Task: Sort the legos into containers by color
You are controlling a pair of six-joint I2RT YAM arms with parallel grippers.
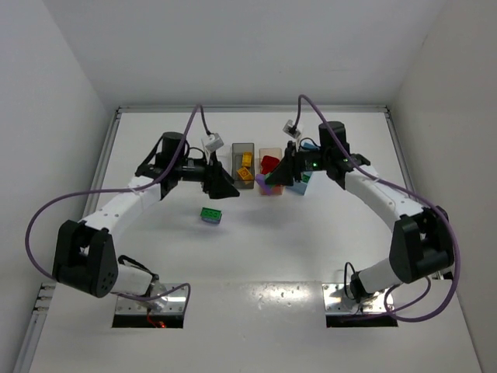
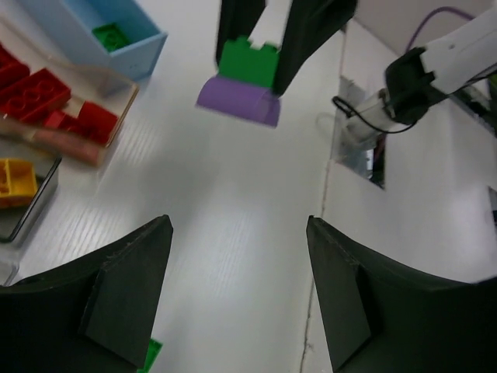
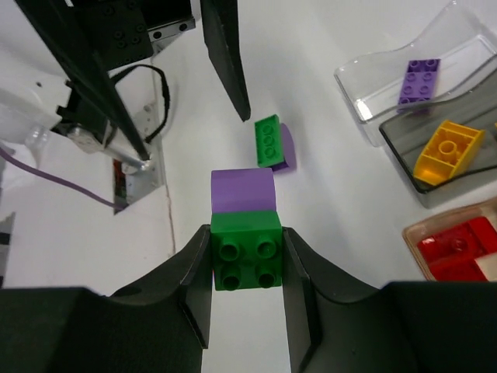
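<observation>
My right gripper (image 3: 246,242) is shut on a green lego (image 3: 246,260) with a purple lego (image 3: 243,192) stuck to its far side, held above the table in front of the bins (image 1: 269,183). The left wrist view shows this pair in the air too (image 2: 247,78). My left gripper (image 2: 239,272) is open and empty, facing the right one (image 1: 224,189). A second green-and-purple pair (image 1: 210,214) lies on the table below it (image 3: 272,143). Clear bin (image 3: 373,78) holds a purple lego, smoky grey bin (image 3: 404,159) yellow legos, tan bin (image 3: 415,233) red legos, light blue bin (image 2: 144,35) a green one.
The four bins stand in a row at the table's middle back (image 1: 244,148). The arms' mounting plates (image 1: 151,307) are at the near edge. White walls enclose the table on three sides.
</observation>
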